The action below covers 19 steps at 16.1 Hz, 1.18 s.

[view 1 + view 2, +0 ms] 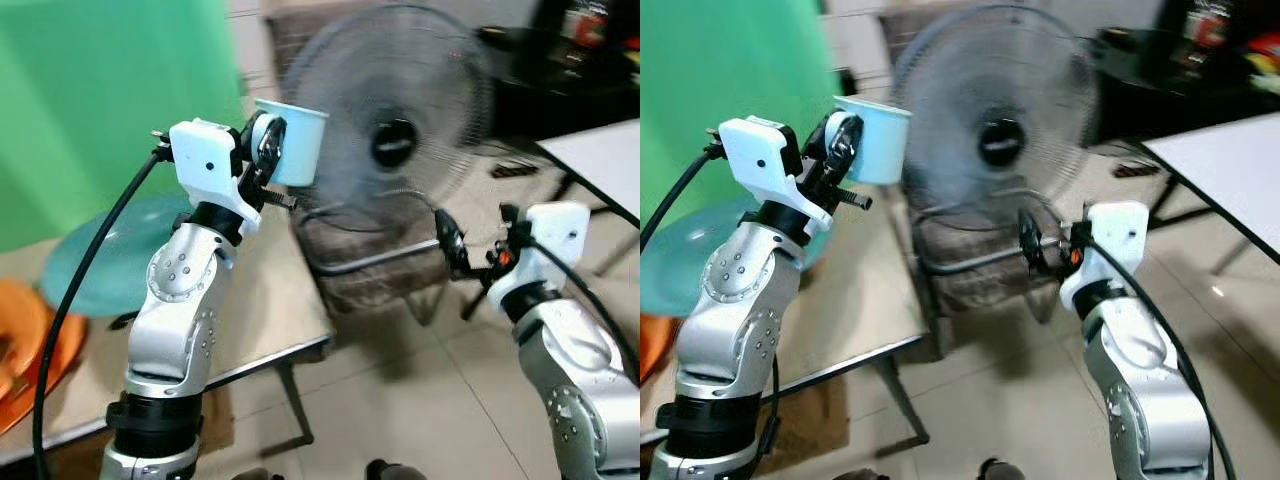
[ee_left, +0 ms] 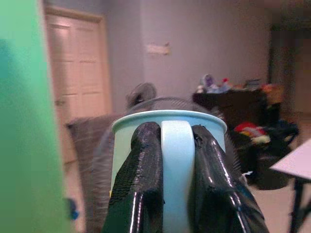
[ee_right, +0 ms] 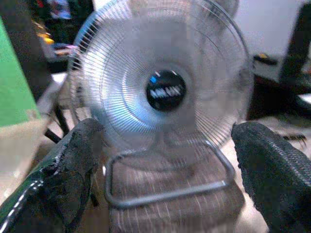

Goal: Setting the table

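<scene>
Light blue cup, tilted sideways, pinched by its handle in the left claw.

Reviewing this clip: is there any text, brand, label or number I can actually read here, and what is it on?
Nothing can be read with certainty.
Fan hub badge: a pale line of lettering on the black centre, too blurred to read.
Light blue mug held in the left pincer: no print visible.
Items on the dark shelf: coloured packaging, too small and blurred to read.
</scene>
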### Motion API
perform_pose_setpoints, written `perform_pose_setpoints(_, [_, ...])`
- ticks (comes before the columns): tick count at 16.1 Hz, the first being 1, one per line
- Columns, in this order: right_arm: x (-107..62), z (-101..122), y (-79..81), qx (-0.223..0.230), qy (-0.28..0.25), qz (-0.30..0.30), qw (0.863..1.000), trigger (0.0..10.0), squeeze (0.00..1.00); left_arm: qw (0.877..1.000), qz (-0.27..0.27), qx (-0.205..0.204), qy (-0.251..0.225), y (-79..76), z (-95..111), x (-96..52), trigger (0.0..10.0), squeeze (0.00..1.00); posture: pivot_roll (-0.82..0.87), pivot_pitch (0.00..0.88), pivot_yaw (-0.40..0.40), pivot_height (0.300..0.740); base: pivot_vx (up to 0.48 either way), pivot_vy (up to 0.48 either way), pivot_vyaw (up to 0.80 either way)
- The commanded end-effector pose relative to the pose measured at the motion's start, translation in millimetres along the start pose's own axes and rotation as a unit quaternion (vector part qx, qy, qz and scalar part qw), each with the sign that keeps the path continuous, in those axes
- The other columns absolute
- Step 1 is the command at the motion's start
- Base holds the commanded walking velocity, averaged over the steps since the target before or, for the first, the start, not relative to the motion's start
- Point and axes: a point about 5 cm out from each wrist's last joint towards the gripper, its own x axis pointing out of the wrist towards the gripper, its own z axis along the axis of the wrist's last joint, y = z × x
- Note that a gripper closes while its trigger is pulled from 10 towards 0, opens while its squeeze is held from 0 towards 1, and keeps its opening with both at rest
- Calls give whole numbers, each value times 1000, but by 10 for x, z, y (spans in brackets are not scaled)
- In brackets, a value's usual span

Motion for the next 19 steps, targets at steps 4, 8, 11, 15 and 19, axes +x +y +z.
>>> perform_pose_setpoints(4, [65, 54, -107, -16, -17, -54, 998, 10000, 0, 996, 16, 44, 74, 152, -167, -213, 10000, 0, 1, 0, 70, 740, 0, 0, -800])
perform_pose_setpoints(8, [165, 8, -148, -17, -13, -92, 996, 10000, 0, 984, 73, 105, 126, 415, -296, -456, 10000, 0, 26, 0, 47, 740, 0, 0, -767])
perform_pose_setpoints(11, [230, -29, -90, 3, -4, -87, 996, 10000, 0, 976, 120, 113, 141, 544, -316, -581, 10000, 0, 35, 0, 38, 740, 0, 0, -763])
perform_pose_setpoints(15, [229, -186, -29, -24, 19, -96, 995, 10000, 0, 977, 129, 103, 137, 536, -317, -612, 10000, 0, 41, 0, 26, 740, 0, 0, -763])
perform_pose_setpoints(19, [184, -268, -65, -12, 32, -89, 995, 10000, 0, 979, 126, 74, 139, 490, -353, -615, 10000, 0, 28, 0, 37, 740, 324, 0, -100])
